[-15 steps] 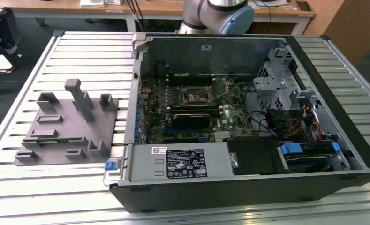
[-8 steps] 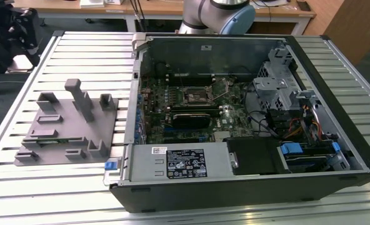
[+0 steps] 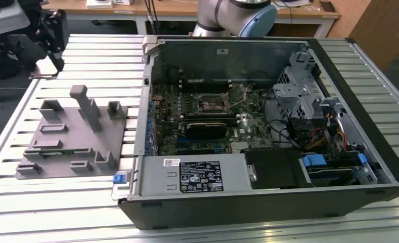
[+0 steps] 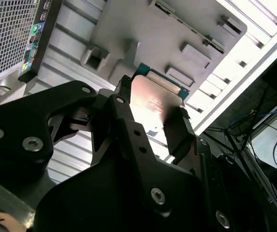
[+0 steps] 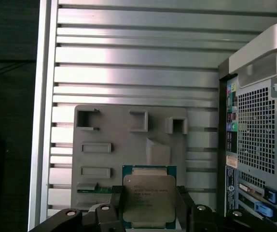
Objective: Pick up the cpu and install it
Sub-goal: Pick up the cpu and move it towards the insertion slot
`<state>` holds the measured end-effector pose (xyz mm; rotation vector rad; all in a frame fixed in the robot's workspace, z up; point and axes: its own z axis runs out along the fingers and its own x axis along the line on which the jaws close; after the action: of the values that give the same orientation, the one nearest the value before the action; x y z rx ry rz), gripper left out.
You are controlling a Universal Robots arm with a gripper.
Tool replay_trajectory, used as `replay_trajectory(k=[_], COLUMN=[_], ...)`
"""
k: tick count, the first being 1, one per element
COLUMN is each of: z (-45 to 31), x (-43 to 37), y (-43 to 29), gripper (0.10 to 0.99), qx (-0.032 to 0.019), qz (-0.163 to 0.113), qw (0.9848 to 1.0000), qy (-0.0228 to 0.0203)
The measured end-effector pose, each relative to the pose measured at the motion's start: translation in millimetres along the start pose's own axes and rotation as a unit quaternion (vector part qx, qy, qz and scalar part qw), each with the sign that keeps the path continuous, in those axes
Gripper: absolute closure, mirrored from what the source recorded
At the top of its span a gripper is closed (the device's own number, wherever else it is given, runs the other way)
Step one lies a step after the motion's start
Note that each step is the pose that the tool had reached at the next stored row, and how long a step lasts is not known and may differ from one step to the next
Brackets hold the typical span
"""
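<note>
The cpu (image 5: 148, 197) is a flat square chip with a pale metal top and a green edge, and my gripper (image 5: 149, 210) is shut on it with a black finger on each side. In the second wrist view the cpu (image 4: 154, 102) sits between the same two fingers (image 4: 179, 128) of the gripper (image 4: 150, 121). It hangs above the grey plastic fixture (image 5: 129, 150). In the exterior view the gripper (image 3: 51, 61) is high at the left, over the far end of the fixture (image 3: 71, 136). The open computer case (image 3: 253, 126) holds the motherboard with its square socket (image 3: 209, 105).
A green memory stick (image 3: 51, 150) lies in a slot of the fixture. The slatted aluminium table (image 3: 64, 202) carries both fixture and case. The case's rear panel (image 5: 256, 135) stands close beside the fixture. A black heatsink block (image 3: 203, 129) sits inside the case.
</note>
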<state>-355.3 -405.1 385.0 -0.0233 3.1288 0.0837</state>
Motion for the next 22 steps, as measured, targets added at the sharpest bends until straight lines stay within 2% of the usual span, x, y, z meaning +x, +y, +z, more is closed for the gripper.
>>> replay_trajectory(k=[7,22], z=[1.8,5.8], x=[-31.9,-100.1], y=[0.1,3.3], gripper=[0.561,0.561], qx=[-0.0005,-0.0006], qz=[0.000,0.000], qw=[1.0000,1.0000], qy=[0.0024,0.0031])
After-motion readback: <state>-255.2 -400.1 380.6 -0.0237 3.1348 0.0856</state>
